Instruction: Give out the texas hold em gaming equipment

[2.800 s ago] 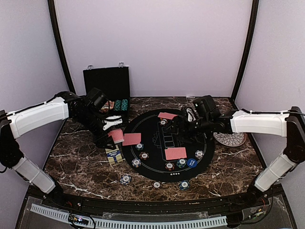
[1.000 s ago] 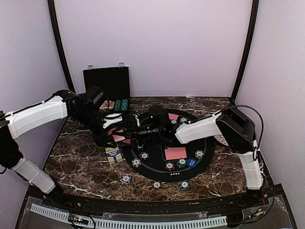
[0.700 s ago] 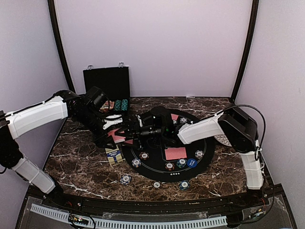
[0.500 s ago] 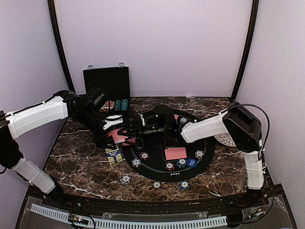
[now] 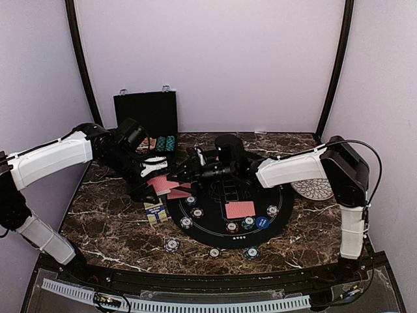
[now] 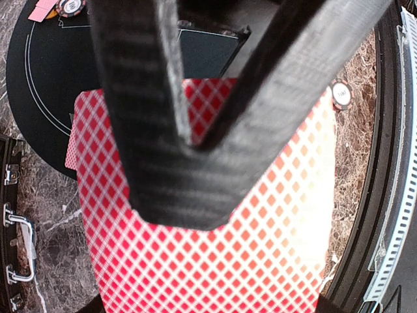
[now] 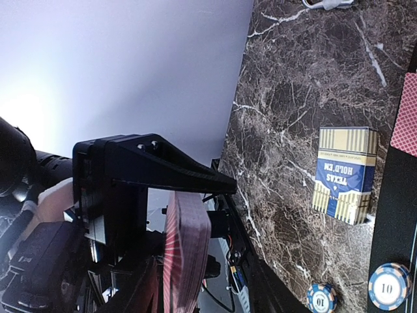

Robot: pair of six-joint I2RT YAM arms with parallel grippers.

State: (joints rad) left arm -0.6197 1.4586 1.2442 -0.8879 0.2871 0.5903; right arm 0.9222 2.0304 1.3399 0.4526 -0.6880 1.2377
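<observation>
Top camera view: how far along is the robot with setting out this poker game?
Partway. Done: red-backed cards, poker chips and a blue marker disc lie on the round black mat. In hand: the left tool grips the card deck; the right tool is at its edge. Left: probably more dealing, and stacked chips sit in the black case.

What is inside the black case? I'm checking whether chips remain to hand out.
Rows of teal and reddish chips show in the black case. The left arm covers the tray's left part, so the rest cannot be seen.
</observation>
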